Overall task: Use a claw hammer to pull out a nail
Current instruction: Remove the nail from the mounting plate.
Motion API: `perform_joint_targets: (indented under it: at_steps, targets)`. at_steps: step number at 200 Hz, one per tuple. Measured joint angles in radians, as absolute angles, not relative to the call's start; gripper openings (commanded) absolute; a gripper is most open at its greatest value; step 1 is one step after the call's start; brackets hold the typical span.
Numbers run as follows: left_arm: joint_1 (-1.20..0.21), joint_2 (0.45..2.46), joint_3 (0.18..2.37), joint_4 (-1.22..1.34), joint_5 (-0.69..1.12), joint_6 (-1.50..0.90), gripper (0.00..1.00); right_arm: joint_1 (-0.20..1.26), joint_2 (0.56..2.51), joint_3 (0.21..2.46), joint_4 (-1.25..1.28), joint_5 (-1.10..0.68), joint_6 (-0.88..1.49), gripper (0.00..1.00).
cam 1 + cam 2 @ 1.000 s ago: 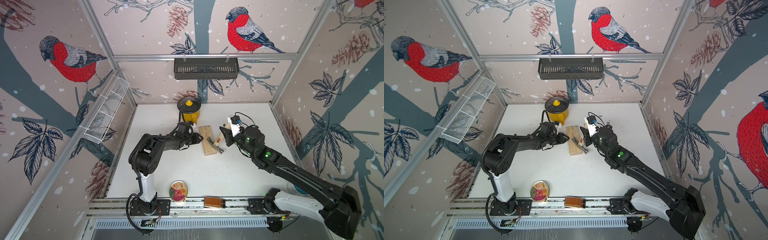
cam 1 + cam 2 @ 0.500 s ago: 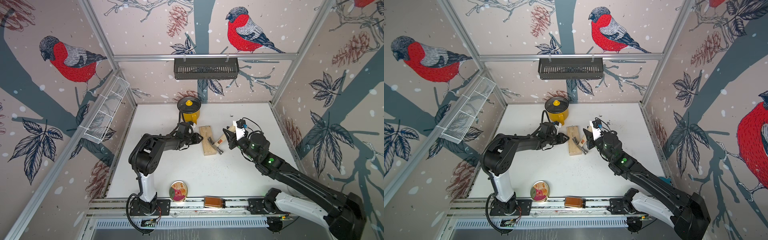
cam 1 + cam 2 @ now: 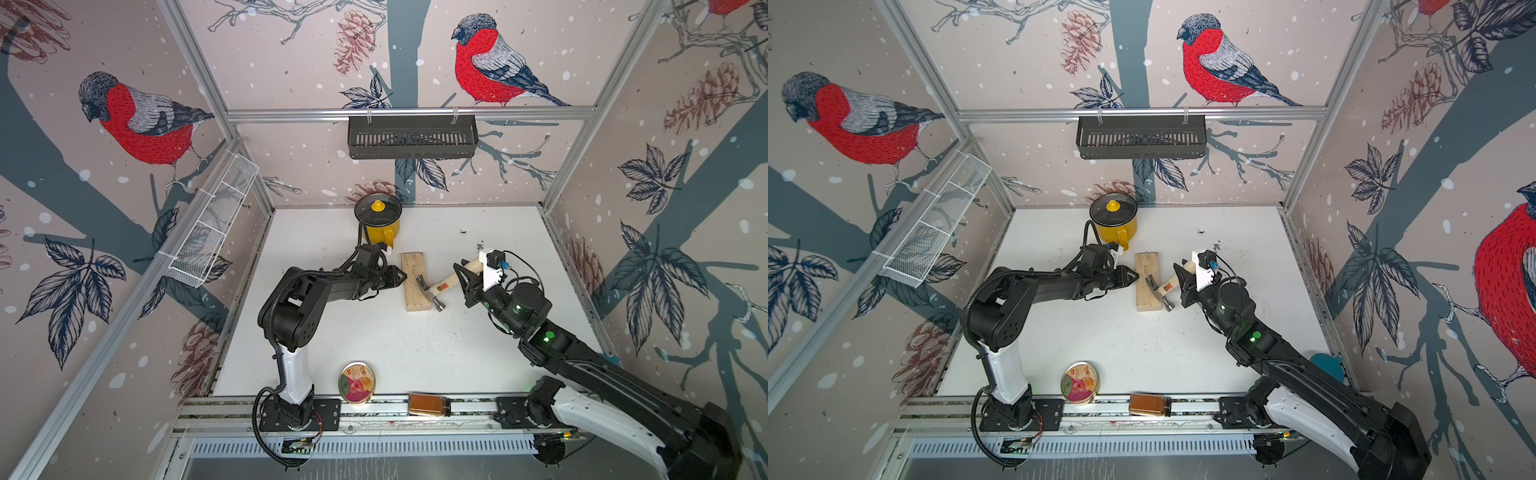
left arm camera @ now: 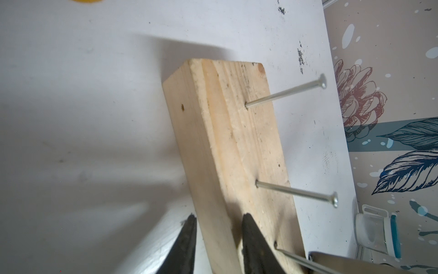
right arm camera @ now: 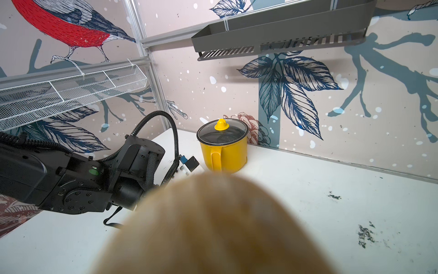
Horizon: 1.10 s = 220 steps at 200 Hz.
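At mid-table: claw hammer [image 3: 436,289] is lying across wooden block [image 3: 414,266], head against a nail [image 4: 288,255]. Right gripper [image 3: 467,281] is clamping its handle and left gripper [image 3: 401,276] is pinching the block. Hazard: claw slipping off the nail head, block tipping under leverage.

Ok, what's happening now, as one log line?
left tool: gripping wooden block | right tool: shut on claw hammer handle | hammer head: on block, beside nail | nail: not out yet

Left arm [image 3: 328,286] spanned frame centre, left end effector [image 3: 400,276] gripping, fingers slightly apart; right end effector [image 3: 464,279], centre-right, clamped tight.
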<state>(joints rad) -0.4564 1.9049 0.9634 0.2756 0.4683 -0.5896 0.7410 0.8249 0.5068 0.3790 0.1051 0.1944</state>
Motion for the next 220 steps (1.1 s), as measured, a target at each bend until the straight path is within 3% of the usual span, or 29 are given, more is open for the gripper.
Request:
perform_joint_targets:
  at_steps: [73,220]
  targets:
    - [-0.459,1.905,0.962,0.279,0.468,-0.602,0.33,0.741,0.722,0.410,0.421,0.136,0.238,0.00]
    - [-0.459,1.905,0.949,0.305,0.473,-0.621,0.33,0.739,0.698,0.419,0.381,0.171,0.259,0.00]
